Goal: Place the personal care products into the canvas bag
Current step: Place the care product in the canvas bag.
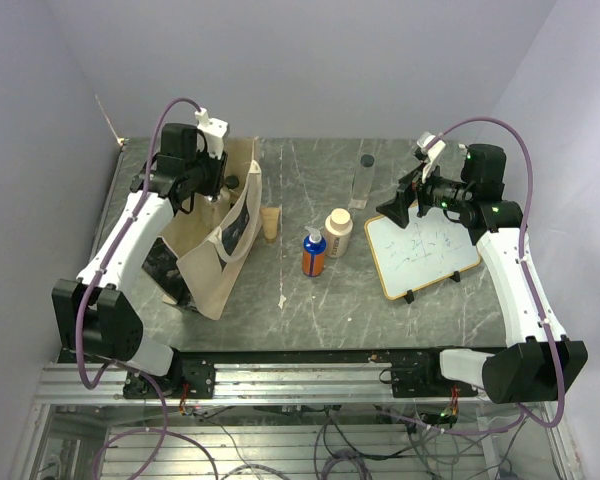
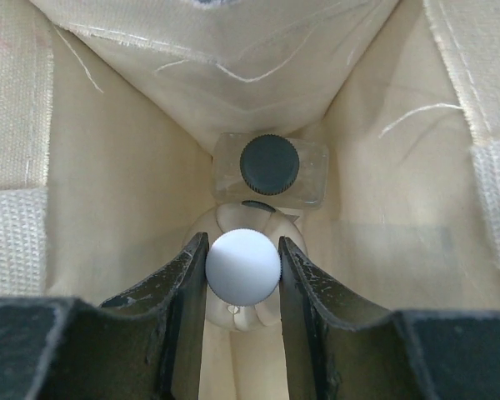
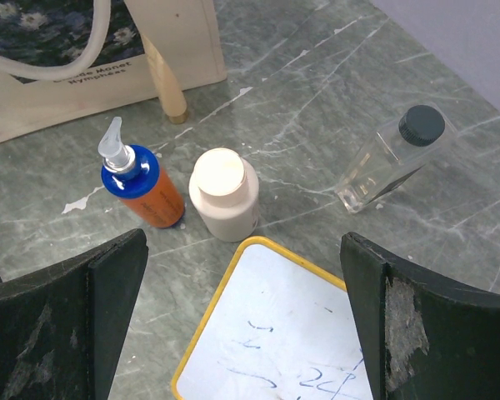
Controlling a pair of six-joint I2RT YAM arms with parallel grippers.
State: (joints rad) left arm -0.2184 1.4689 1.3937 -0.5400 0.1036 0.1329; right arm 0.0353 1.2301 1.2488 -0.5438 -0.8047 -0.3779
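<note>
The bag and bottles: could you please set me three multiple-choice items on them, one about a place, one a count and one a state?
1. Where is the white-capped bottle?
A. on the whiteboard
B. in the bag, held by the left gripper
C. on the floor

2. How many bottles are on the table outside the bag?
A. one
B. three
C. five

3. The right gripper is:
A. open and empty
B. shut on a bottle
C. shut on the whiteboard

Key:
1 B: the left wrist view shows it gripped between cloth walls.
2 B: a blue-and-orange bottle, a cream bottle and a clear bottle.
3 A: its jaws stand wide with nothing between them.
</note>
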